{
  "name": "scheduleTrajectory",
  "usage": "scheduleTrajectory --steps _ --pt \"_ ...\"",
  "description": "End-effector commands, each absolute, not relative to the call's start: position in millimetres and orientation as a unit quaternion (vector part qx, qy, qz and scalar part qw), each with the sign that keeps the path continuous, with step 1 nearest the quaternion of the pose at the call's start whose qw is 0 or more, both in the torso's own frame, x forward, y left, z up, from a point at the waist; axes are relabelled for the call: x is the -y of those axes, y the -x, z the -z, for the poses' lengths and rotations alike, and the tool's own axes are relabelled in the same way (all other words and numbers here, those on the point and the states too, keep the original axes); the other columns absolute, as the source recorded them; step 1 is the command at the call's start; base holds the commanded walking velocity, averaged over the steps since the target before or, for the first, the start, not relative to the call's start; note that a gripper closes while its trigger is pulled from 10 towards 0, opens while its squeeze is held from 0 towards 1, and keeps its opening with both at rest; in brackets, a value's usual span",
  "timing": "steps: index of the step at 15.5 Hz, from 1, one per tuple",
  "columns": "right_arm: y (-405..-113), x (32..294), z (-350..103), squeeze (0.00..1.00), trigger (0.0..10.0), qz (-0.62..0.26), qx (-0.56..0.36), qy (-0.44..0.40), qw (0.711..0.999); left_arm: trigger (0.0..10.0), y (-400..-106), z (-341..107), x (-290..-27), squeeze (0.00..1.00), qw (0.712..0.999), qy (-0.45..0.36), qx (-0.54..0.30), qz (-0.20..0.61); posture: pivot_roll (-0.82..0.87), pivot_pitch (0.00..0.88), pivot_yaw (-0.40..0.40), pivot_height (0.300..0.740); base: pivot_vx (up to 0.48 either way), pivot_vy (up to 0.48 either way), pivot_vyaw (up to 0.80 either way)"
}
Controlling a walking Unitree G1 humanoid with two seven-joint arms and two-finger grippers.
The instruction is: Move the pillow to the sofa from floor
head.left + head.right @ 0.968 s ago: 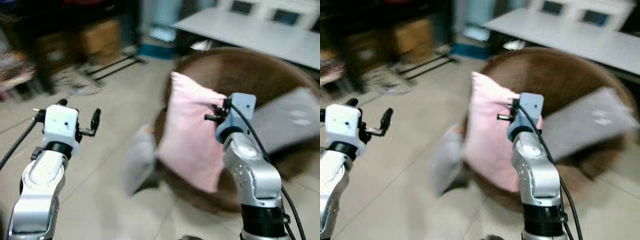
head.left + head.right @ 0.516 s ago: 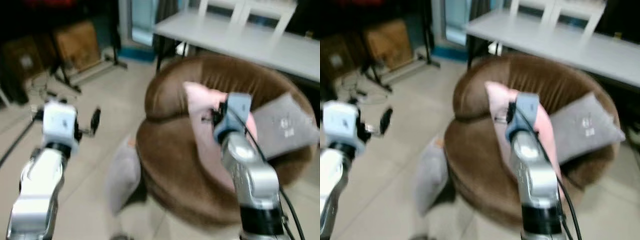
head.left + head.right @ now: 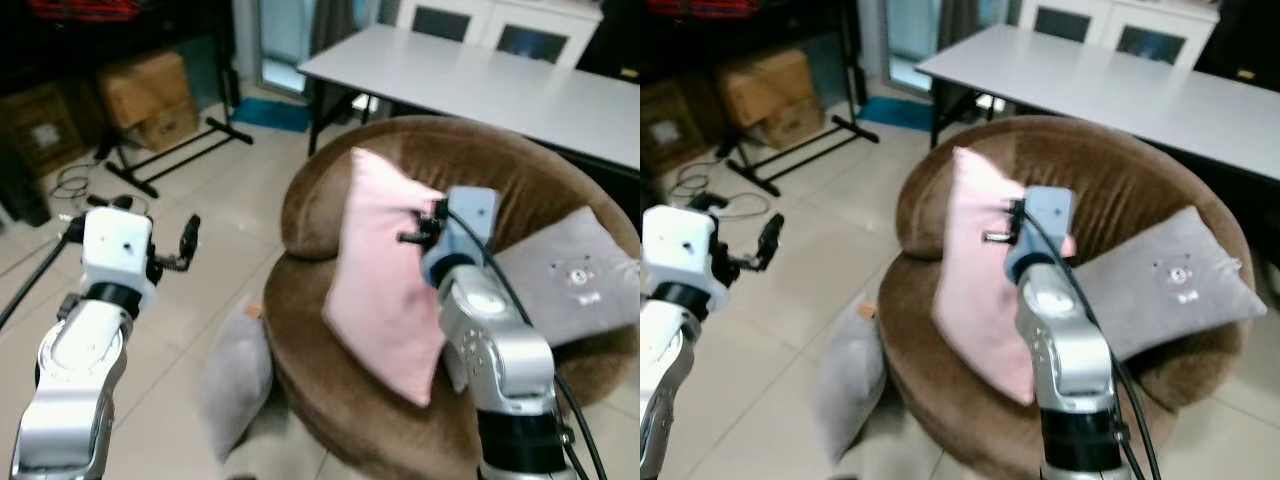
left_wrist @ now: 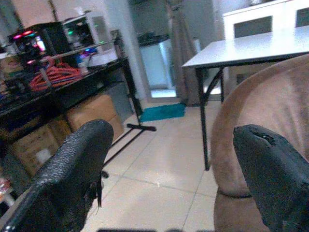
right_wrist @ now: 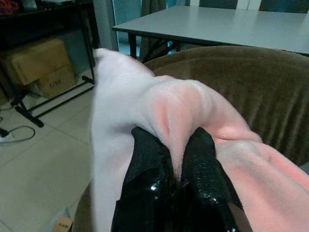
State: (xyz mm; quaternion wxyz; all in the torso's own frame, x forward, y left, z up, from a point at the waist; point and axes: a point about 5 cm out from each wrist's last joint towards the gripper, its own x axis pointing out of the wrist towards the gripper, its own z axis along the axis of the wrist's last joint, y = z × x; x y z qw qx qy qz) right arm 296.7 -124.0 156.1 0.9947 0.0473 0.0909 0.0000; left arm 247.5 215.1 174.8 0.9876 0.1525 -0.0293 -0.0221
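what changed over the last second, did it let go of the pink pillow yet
No. The right hand still pinches the pink pillow, which has gone from in front of the brown sofa to hanging over its seat as the robot approached. The left hand stays open and empty; both grey pillows lie unmoved.

Even indoor light, fairly bright — the white table (image 3: 500, 75) at the upper right of the head views is the palest area, with soft glare. The upper left corner falls into deep shade. The head views are slightly soft, with some motion smear. In the left wrist view the near black fingers (image 4: 72, 179) are out of focus, and coloured lights glow at the upper left — the room beyond is hazy. The right wrist view shows shine on the black fingers (image 5: 149, 186).
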Motion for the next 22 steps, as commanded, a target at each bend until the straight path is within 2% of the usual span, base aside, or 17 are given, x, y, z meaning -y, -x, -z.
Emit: scheduleTrajectory --steps 1,6,8,12,19,22 --pt "-298 135 -168 0.0 10.0 0.018 -0.06 -0.044 0.997 10.0 -248 -175 -209 0.0 0.987 -0.15 0.03 0.038 0.01 0.0 -0.049 0.74 0.36 0.0 0.0" --pt "-296 129 -169 0.0 10.0 0.002 -0.062 -0.052 0.997 10.0 -245 -174 -209 0.0 0.986 -0.156 0.025 0.043 0.01 0.0 -0.051 0.74 0.348 0.0 0.0" --pt "-297 125 -171 0.0 10.0 -0.008 -0.063 -0.052 0.997 10.0 -243 -171 -208 0.0 0.986 -0.156 0.012 0.06 0.02 0.0 -0.055 0.74 0.0 0.0 0.0" --pt "-302 117 -175 0.0 10.0 -0.033 -0.082 -0.044 0.995 10.0 -232 -168 -207 0.0 0.972 -0.191 -0.015 0.135 0.04 0.0 -0.058 0.74 0.0 0.0 0.0" --pt "-308 99 -178 0.0 10.0 -0.077 -0.112 -0.09 0.987 10.0 -218 -167 -206 0.0 0.949 -0.195 -0.059 0.24 0.06 0.0 -0.058 0.74 0.0 0.0 0.0" --pt "-328 109 -174 0.0 10.0 -0.006 -0.131 -0.213 0.968 10.0 -214 -171 -204 0.0 0.942 -0.181 -0.065 0.275 0.07 0.0 -0.054 0.74 0.0 0.0 0.0"
